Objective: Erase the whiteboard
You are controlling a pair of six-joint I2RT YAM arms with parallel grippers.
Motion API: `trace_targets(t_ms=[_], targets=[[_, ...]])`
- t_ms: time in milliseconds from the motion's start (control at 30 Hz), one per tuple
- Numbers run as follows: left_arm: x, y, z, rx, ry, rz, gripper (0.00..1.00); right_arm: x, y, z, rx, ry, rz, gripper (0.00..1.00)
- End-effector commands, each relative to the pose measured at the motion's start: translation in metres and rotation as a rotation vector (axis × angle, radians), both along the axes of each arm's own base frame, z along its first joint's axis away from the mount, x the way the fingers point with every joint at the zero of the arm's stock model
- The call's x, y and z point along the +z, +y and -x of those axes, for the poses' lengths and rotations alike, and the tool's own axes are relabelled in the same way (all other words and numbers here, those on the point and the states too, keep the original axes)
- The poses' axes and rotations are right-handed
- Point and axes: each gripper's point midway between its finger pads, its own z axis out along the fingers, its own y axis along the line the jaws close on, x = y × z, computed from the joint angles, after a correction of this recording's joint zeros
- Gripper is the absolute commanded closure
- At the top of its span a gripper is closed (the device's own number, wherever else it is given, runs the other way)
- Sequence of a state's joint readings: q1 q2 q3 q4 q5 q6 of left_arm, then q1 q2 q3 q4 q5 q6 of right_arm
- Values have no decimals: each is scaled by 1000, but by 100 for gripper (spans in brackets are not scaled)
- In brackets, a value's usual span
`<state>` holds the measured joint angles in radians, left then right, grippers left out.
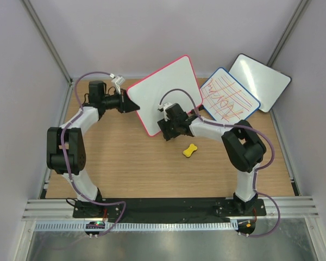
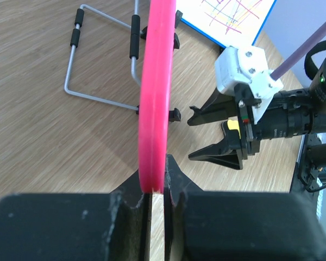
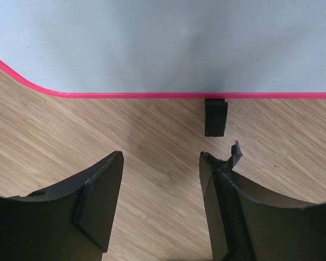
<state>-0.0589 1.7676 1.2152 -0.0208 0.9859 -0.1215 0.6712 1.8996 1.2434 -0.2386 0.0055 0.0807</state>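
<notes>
Three boards show in the top view. The whiteboard (image 1: 165,92), pink-framed, sits upper centre with a plain white face. A blue-framed board (image 1: 229,98) with red lines lies to its right, and a black-framed blank board (image 1: 261,80) is at the upper right. There is one yellow block (image 1: 190,150), lying alone on the table (image 1: 125,163) just below centre. There are two arms, each with one gripper.

The left gripper (image 1: 133,104) is at the whiteboard's left edge. In the left wrist view its fingers (image 2: 176,179) are pinched tight on the pink frame (image 2: 155,109), which runs edge-on up the middle. The right gripper (image 3: 160,157) points at the board's lower edge. Its jaws stand about half open with only bare wood between them, and they touch neither the board nor the block.

One wire stand (image 2: 100,98) shows at the upper left of the left wrist view. Whether it is fixed to the whiteboard I cannot tell.

The right wrist view cuts off all but a strip of the whiteboard's face, the pink lower edge, one rounded corner at the left and one black foot (image 3: 215,117). In the left wrist view the face is hidden entirely, and the block is a yellow sliver behind the right gripper's fingers. The blue-framed board is cropped at the top right. In the top view the right gripper's body hides its own fingertips.
</notes>
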Motion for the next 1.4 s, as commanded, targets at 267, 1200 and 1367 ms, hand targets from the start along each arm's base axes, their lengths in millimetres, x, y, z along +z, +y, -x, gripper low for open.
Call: trace_targets(t_ms=[267,1200,1367], targets=[[2,7,-12,26,-94,-92,100,11,-6,-39,-54,-111,84,41],[-5,30,25,-52,-8,-202,100,7,101,27,195,-58,-102,99],[-9,49,25,-24,3,-202,100,5,116,36,202,-41,-131,99]])
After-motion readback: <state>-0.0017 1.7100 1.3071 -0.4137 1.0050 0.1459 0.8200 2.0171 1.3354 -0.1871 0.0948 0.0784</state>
